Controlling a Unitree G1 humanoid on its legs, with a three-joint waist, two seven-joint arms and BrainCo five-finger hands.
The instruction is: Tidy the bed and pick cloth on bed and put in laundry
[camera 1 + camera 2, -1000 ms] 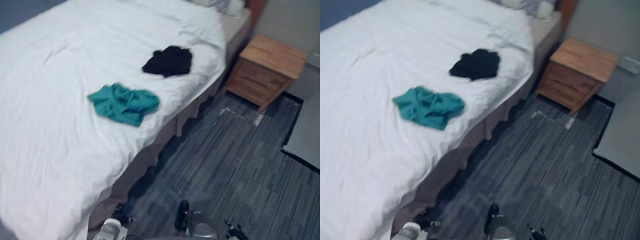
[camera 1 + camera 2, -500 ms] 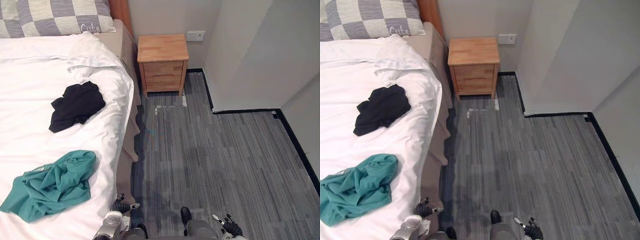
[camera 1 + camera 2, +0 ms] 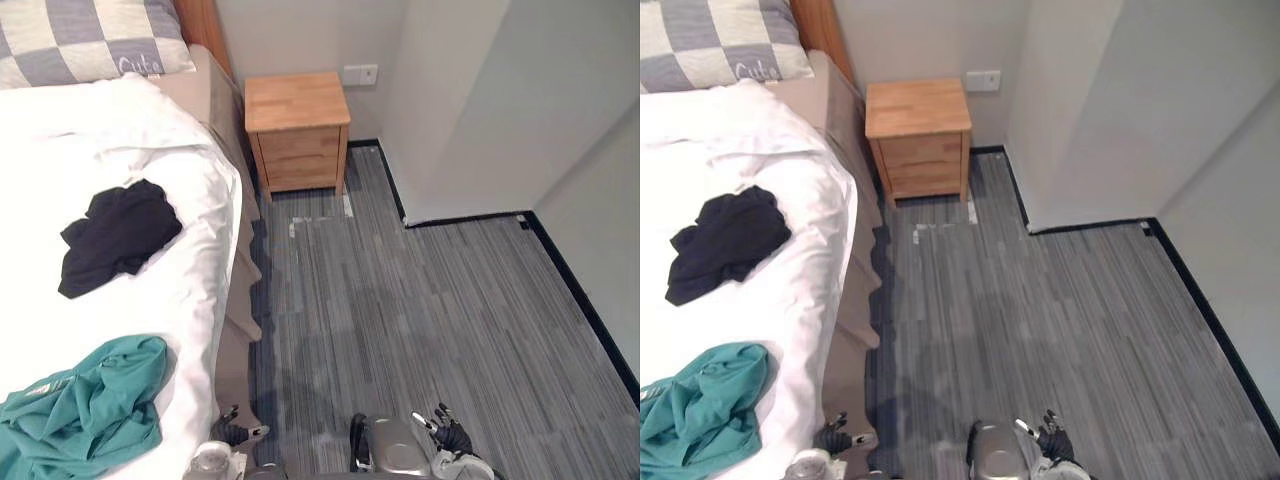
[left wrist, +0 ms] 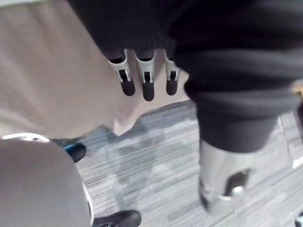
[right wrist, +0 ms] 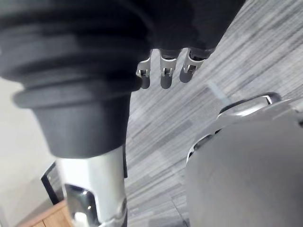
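Bedside scene: the left robot hand hung low beside the edge of the bed, its fingers straight and loosely spread, holding nothing. The right robot hand hung over the grey floor on the other side, its fingers likewise relaxed and empty.

A crumpled teal cloth lay on the white duvet near the bed's edge, just to the left of the left robot hand and near it without touching. A black cloth lay bunched farther up the bed, beyond the teal cloth and well apart from both hands (neither piece had been picked up).

The beige bed skirt hung down the side of the bed just ahead of the left robot hand, and the left wrist view showed it just past those fingers.

At the head of the bed, far ahead of the left robot hand, a grey-and-cream checked pillow lay against the wooden headboard. A wooden nightstand with two drawers stood on the floor just beside the bed's head, far ahead of both hands and nearer the left robot hand's side. A white wall socket sat on the wall just above and to the right of the nightstand.
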